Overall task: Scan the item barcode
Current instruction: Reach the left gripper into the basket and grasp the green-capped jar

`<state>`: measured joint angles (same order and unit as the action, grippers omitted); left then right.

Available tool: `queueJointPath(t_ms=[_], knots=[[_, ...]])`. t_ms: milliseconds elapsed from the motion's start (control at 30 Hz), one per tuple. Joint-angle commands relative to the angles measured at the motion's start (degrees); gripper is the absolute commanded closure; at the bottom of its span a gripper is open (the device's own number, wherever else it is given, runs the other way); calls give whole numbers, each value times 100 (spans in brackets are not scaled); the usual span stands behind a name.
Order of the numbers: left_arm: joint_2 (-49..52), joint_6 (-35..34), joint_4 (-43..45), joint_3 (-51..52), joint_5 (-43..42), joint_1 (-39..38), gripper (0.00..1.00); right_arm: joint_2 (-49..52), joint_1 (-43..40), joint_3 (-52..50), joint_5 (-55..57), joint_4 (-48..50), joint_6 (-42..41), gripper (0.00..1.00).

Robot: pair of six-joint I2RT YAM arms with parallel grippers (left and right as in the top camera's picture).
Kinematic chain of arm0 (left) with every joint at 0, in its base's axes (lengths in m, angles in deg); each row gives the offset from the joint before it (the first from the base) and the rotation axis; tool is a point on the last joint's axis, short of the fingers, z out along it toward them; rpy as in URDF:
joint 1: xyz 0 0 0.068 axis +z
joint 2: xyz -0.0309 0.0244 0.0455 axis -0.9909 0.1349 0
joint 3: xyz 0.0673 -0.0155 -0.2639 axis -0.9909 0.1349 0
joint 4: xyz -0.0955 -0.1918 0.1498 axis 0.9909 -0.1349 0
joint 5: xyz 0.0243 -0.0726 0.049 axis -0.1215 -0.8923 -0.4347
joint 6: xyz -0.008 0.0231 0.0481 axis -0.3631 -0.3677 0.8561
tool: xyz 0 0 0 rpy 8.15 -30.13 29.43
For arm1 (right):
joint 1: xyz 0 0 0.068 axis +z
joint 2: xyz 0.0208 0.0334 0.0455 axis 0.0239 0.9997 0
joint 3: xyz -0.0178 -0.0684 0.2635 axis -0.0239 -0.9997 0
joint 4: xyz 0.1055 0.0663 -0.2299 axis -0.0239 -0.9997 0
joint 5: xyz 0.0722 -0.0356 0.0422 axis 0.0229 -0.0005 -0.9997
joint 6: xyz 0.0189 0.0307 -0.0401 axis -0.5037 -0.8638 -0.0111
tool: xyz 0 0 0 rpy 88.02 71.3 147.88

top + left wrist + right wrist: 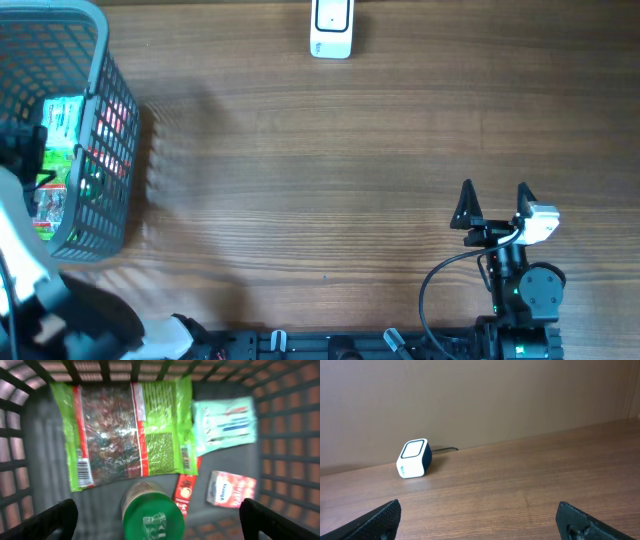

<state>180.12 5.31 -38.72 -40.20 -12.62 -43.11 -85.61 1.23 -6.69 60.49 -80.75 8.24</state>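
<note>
My left gripper hangs open inside the grey basket, above its contents. Straight below, between the two black fingers, stands a jar with a green lid; nothing is gripped. Beyond it lie a green snack bag with a barcode near its lower left corner, a pale teal pack, a small red box and a narrow red packet. The white barcode scanner sits at the table's far edge, also in the right wrist view. My right gripper is open and empty, well above the table.
The basket's mesh walls close in on all sides of the left gripper. The scanner's cable runs along the back wall. Bare wooden tabletop stretches between the basket, the scanner and the right arm.
</note>
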Motion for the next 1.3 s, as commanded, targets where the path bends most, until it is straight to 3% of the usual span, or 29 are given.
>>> queueJointPath(t_ms=[0, 267, 433, 633, 800, 1267], knots=[[833, -111, 50, -42, -514, 35, 0, -31, 28, -7, 13, 31, 101, 1], [1043, -114, 245, -42, -837, -7, 0, -31, 28, -7, 13, 31, 98, 0], [1047, -114, -35, -42, -1051, -481, 0, -31, 28, -7, 11, 31, 98, 0], [1054, -133, -501, -42, -339, -649, 0, -31, 28, -7, 13, 31, 98, 0], [1054, -133, -763, -39, -321, -619, 0, -31, 28, -7, 13, 31, 98, 0], [1945, -131, -341, -39, -155, -629, 0, -31, 28, -7, 13, 31, 98, 0]])
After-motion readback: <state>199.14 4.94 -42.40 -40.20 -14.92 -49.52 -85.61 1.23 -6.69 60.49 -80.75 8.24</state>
